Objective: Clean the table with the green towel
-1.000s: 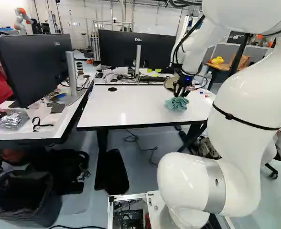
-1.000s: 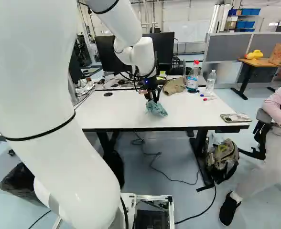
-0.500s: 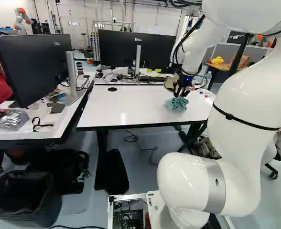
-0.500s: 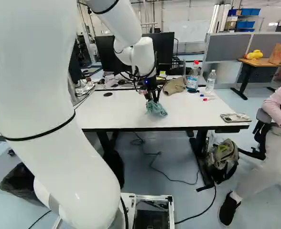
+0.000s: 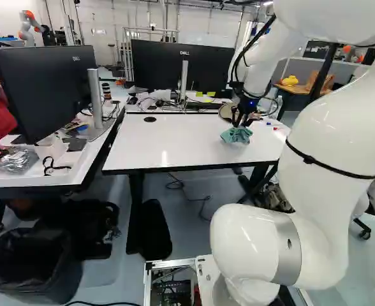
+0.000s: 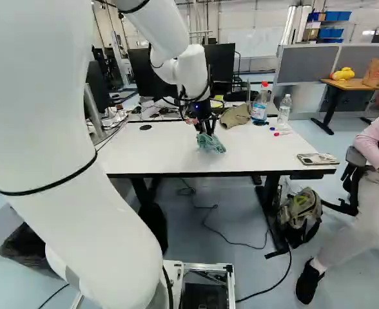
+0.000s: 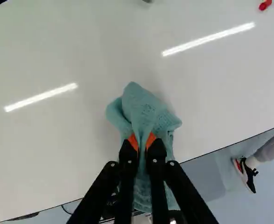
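Wrist view shows a crumpled teal-green towel pinched between orange pads of a black two-finger gripper, its fingers nearly together on the fabric. Right base view places the towel at the surface of a white, black-edged table, near its front edge, as a red-capped plastic bottle stands beyond and a phone lies to the right.

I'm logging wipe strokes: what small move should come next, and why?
Probably a short, flat stroke of the green towel toward the dark disc on the table: the fingers pinch the towel between them, its folds appear to lie on the surface, and most of the table stretches that way.
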Robot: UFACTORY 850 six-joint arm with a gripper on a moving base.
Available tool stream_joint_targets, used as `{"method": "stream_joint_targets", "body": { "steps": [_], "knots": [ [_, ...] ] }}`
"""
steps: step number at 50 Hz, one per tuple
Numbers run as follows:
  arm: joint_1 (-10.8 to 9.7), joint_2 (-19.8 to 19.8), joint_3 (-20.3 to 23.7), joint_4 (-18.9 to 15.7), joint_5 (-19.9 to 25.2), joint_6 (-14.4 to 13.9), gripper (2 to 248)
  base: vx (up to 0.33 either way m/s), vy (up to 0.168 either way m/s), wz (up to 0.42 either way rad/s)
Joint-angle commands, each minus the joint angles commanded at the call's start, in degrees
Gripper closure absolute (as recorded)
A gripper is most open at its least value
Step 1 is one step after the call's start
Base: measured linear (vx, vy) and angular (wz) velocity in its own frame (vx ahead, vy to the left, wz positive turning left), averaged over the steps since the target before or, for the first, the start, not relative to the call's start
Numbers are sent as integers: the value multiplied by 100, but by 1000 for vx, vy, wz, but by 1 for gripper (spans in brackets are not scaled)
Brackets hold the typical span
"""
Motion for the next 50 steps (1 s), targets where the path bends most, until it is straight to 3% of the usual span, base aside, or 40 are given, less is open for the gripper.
{"method": "stream_joint_targets", "body": {
  "steps": [28, 50],
  "knots": [
    [497, 157, -297, 0, 0, 0, 212, 0, 0, 0],
    [963, 221, -247, 0, 0, 0, 212, 0, 0, 0]
  ]
}}
